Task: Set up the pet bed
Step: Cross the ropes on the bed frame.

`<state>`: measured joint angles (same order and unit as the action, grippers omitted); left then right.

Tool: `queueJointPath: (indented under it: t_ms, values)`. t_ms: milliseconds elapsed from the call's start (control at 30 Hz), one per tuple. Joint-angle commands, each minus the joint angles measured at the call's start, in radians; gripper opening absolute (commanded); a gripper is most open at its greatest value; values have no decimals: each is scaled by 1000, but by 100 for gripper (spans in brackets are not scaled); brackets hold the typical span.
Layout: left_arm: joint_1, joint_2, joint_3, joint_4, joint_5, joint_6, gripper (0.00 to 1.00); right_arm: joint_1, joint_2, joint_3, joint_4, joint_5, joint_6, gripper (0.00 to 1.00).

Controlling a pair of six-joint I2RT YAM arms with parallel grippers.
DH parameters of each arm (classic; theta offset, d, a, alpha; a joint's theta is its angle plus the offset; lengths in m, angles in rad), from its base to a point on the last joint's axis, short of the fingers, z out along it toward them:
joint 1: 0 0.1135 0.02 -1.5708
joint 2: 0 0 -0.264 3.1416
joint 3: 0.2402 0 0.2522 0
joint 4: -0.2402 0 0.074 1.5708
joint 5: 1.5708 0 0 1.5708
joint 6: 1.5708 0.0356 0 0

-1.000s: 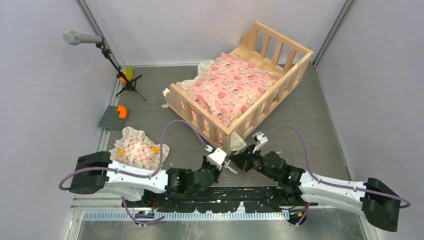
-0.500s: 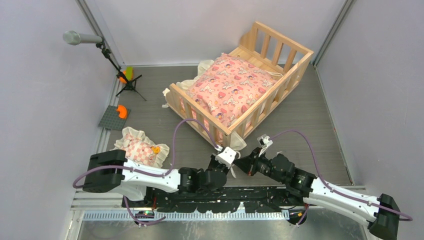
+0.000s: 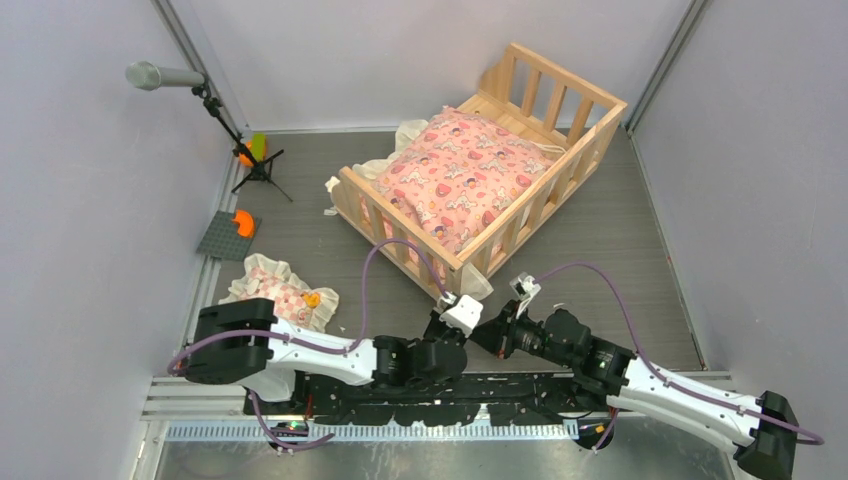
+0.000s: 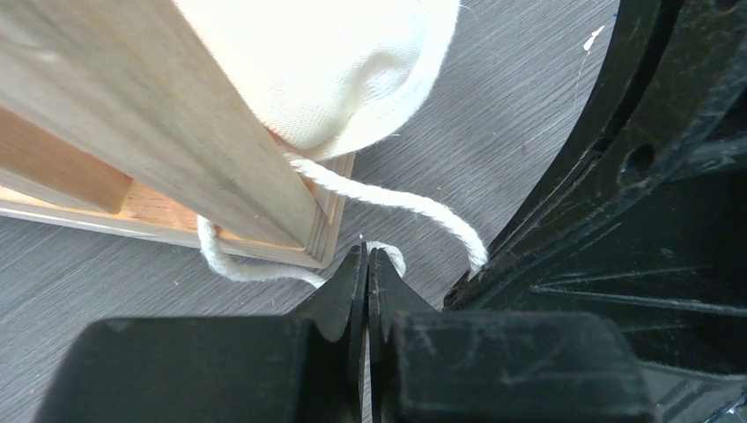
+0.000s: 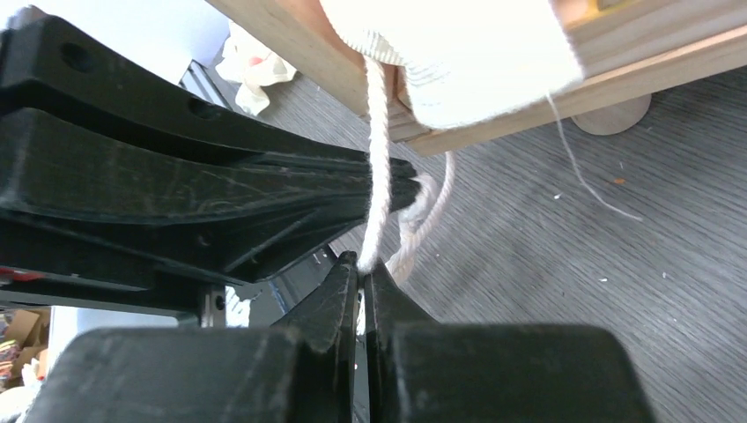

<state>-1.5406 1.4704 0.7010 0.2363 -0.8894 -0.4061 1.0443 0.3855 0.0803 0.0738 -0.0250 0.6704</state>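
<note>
Down at the near edge of the table, we find both grippers tip to tip at one corner of the pet bed (image 4: 159, 115). Our left gripper (image 4: 367, 256) has its jaws pressed flat together, with no gap. The bed's wooden corner sits just ahead of its tips and off to the left in its wrist view. Above that, the cream frill (image 4: 335, 62) of the pink cushion (image 3: 460, 180) bulges over the rail. A thin cord (image 4: 388, 196) comes out from under the frill and runs down to the right of the tips. Another loop rounds the corner of the base and reaches the tips themselves, but we cannot tell whether it is nipped between them or lies behind them. The black right arm (image 4: 634, 176) fills the space just right of this gripper.

Our right gripper (image 5: 361, 263) is nearly closed and pinches a white cord (image 5: 377, 159) that hangs straight down from the frill into its fingertips. The bed's rail crosses above and ahead of it. A round pale foot (image 5: 617, 115) under the rail stands ahead to its right on the grey table (image 5: 617, 247). The left gripper's black fingers (image 5: 176, 203) lie across just ahead to its left.

Seen from above, the rest of the bed stretches away beyond both grippers with the cushion lying inside it. A small frilled pillow (image 3: 280, 298) rests well off to the left of the left gripper.
</note>
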Motion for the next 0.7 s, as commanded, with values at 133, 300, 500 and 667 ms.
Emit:
queueJointPath:
  t_ms: [133,300,500,667]
  values:
    - [-5,54,34,161,-12,26,0,0,-25,48,-15,-23,-18,4]
    - [-4,79,16,261,-7,34,0,1,-29,64,-62,-30,-21,4]
    - [-4,92,-48,439,28,37,1,1,-56,77,-126,-24,-20,6]
    - [-4,117,-95,559,11,56,2,1,-72,89,-172,-6,-19,11]
